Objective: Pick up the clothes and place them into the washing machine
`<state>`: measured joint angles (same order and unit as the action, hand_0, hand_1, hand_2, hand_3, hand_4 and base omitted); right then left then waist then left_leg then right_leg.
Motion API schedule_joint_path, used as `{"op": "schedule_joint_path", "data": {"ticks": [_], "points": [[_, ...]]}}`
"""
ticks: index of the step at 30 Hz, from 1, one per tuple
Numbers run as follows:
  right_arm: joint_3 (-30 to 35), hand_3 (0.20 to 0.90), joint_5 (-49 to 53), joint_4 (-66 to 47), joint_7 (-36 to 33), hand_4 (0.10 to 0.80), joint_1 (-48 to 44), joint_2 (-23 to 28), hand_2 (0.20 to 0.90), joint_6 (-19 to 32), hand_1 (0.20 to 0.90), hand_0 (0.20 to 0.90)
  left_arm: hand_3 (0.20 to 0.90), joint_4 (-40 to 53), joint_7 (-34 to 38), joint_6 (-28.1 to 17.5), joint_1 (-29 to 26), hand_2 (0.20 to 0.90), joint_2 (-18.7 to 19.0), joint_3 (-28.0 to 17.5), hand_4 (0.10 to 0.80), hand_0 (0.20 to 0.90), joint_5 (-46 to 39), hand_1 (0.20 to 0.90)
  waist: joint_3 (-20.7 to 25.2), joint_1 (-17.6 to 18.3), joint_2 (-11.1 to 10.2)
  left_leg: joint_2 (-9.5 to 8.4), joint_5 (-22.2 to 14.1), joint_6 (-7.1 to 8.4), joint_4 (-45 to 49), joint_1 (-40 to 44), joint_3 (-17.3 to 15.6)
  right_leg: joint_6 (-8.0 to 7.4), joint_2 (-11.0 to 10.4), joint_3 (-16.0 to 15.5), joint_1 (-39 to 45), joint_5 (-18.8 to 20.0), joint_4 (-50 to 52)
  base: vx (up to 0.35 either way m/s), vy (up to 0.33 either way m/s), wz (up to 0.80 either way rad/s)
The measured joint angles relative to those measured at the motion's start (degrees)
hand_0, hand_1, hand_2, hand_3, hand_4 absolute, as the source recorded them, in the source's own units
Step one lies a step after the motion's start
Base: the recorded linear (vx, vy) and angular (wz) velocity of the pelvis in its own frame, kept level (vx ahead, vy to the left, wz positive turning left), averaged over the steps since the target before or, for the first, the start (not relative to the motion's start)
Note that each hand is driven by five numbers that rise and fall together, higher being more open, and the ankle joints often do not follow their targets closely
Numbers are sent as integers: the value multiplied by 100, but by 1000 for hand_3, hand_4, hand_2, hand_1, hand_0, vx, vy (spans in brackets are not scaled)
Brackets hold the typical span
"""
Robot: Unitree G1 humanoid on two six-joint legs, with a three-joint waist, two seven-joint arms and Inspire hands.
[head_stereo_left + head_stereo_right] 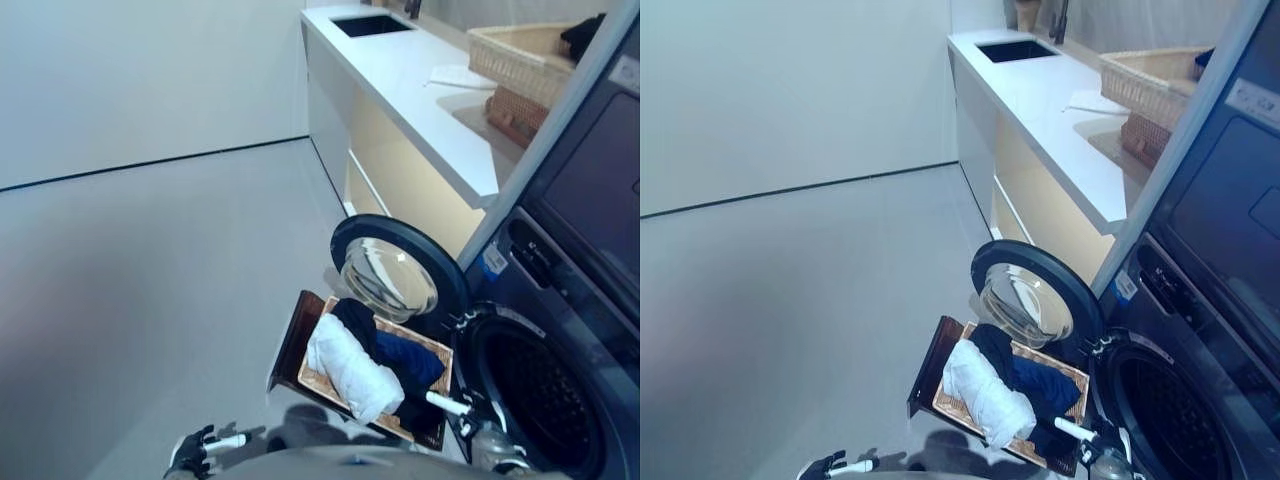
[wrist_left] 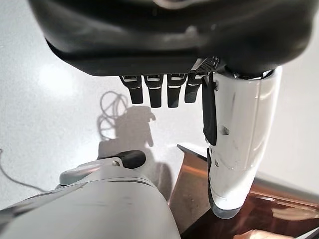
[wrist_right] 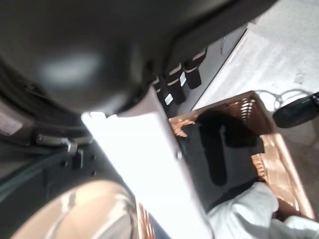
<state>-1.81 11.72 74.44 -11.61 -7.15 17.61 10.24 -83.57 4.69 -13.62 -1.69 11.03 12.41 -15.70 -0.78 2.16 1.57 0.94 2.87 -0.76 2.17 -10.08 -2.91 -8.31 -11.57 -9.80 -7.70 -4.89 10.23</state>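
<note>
A wicker basket [image 1: 297, 338] sits on a low dark brown stand in front of the washing machine [image 1: 560, 300]. The machine's round door [image 1: 395, 270] hangs open over the basket's far end, and the dark drum [image 1: 540, 395] shows. In the basket lie a white cloth [image 1: 350, 370], a blue cloth [image 1: 410, 360] and a dark cloth [image 1: 355, 315]. My right hand [image 1: 480, 420] hovers open at the basket's near right corner, by the drum, holding nothing. Its wrist view shows the dark cloth [image 3: 219, 159] and white cloth [image 3: 244, 209] past its fingers [image 3: 174, 82]. My left hand [image 1: 195, 450] hangs open low at the left, away from the basket.
A white counter [image 1: 420, 90] with a dark sink [image 1: 372, 24] runs along the far right. Two wicker baskets [image 1: 520, 60] stand on it beside the machine. Grey floor [image 1: 150, 280] spreads to the left up to a pale wall.
</note>
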Motion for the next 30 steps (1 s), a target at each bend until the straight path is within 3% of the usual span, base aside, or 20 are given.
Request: {"op": "schedule_joint_path", "data": {"ticks": [6, 11, 20, 30], "points": [[-323, 900, -387, 0, -260, 800, -757, 237, 900, -17, 900, 900, 900, 91, 61, -195, -376, 900, 23, 6, 800, 900, -106, 900, -528, -156, -14, -92, -19, -107, 245, -664, -181, -47, -144, 409, -881, 118, 229, -105, -12, -14], [-773, 900, -959, 51, -394, 800, -1211, 428, 900, -34, 900, 900, 900, 205, 133, -303, -411, 900, 19, 44, 800, 900, -165, 900, -895, -157, 48, -100, 25, -119, 262, -937, -159, -59, -141, 403, -1087, 230, 118, -70, -16, 7], [-1424, 900, -1744, 51, -836, 800, -2090, 913, 900, -75, 900, 900, 900, 839, 295, -449, -617, 900, -9, 650, 800, 900, -397, 900, -1387, -264, 249, -181, 196, -206, 157, -1353, -75, -134, -186, 324, -1410, 389, -8, -33, 13, 9], [-1678, 900, -1934, -13, -826, 800, -2254, 728, 900, -161, 900, 900, 900, 941, 329, -543, -902, 900, -19, 688, 800, 900, -527, 900, -1537, -275, 257, -194, 209, -202, 117, -1455, 3, -137, -187, 257, -1476, 386, -49, 6, 0, 4]]}}
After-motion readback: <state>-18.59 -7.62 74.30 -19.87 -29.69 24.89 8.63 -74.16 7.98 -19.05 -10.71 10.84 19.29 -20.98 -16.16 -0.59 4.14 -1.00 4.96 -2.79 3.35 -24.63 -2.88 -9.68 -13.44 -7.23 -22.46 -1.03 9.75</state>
